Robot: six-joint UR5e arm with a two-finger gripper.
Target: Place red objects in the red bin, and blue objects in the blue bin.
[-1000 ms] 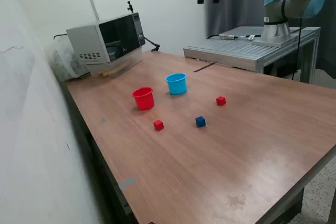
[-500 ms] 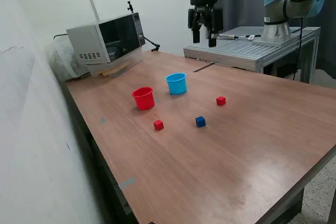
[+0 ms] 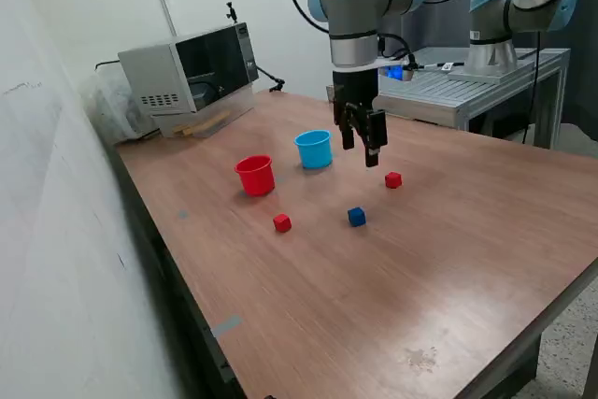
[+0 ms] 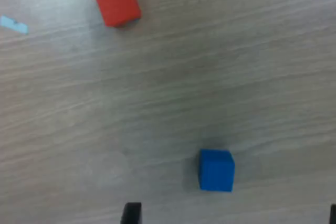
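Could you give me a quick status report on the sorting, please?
Gripper open, empty, above the table. Blue cube and both red cubes unsorted beside the red cup and blue cup. Nothing blocking.

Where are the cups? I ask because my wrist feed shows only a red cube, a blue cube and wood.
Observer: Both stand upright on the table. The red cup is on the exterior view's left and the blue cup is beside it, not touching.
Operator: Any cubes I'm missing?
Observer: One more red cube, to the exterior view's right of the hand.
Operator: Is the hand carrying anything?
Observer: No, it hangs open and empty above the table.
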